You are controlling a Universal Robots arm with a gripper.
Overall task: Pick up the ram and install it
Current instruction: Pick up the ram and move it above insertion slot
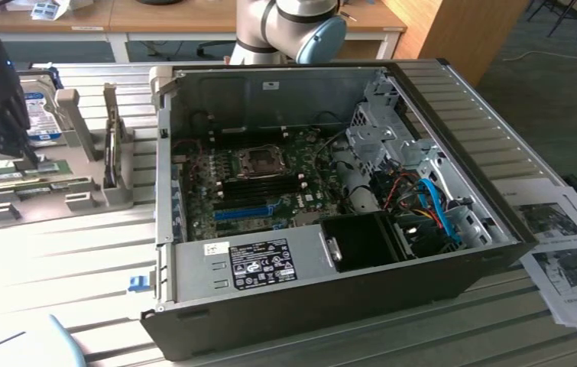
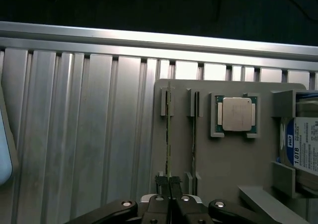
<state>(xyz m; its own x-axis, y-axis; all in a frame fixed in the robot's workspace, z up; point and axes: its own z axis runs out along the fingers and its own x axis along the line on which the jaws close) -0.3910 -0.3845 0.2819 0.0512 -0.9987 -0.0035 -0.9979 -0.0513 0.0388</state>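
Observation:
The ram [image 2: 169, 129] stands on edge in a slot of the grey holder [image 2: 223, 154], seen as a thin green-gold line. My gripper [image 2: 169, 183] sits at the stick's near end, its two black fingers [image 2: 161, 182] pressed together on the board's edge. A second stick [image 2: 194, 134] stands in the neighbouring slot. In the exterior view my gripper [image 1: 29, 159] hangs over the holder [image 1: 64, 200] at the exterior view's left, apart from the open computer case [image 1: 267, 92] with its motherboard [image 1: 257, 183].
A processor chip [image 2: 237, 113] and a hard drive [image 2: 304, 152] rest in the same holder. The hard drive [image 1: 41, 115] stands behind the gripper. Printed papers [image 1: 568, 256] lie at the exterior view's right. The table is ribbed aluminium [image 2: 74, 144].

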